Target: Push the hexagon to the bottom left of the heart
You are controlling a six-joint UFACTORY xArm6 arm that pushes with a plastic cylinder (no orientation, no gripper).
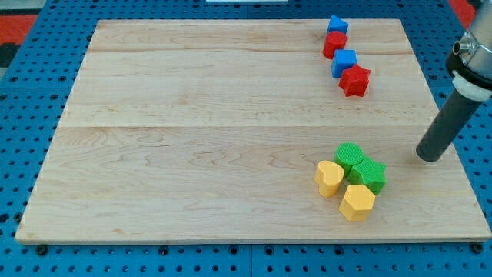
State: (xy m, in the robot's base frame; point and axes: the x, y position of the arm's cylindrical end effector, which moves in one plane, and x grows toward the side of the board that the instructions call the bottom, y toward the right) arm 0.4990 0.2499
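A yellow hexagon block (pixel 357 201) lies near the view's bottom right of the wooden board (pixel 192 138). A yellow heart block (pixel 330 178) sits just to its upper left, touching it. A green round block (pixel 350 156) and a green star block (pixel 369 174) touch them from above. My tip (pixel 430 158) rests on the board to the right of this cluster, about 60 px right of the green star, touching no block.
At the view's top right a line of blocks runs downward: a blue triangle block (pixel 337 25), a red round block (pixel 334 44), a blue cube (pixel 344 62) and a red star (pixel 355 80). The board's right edge is close to my tip.
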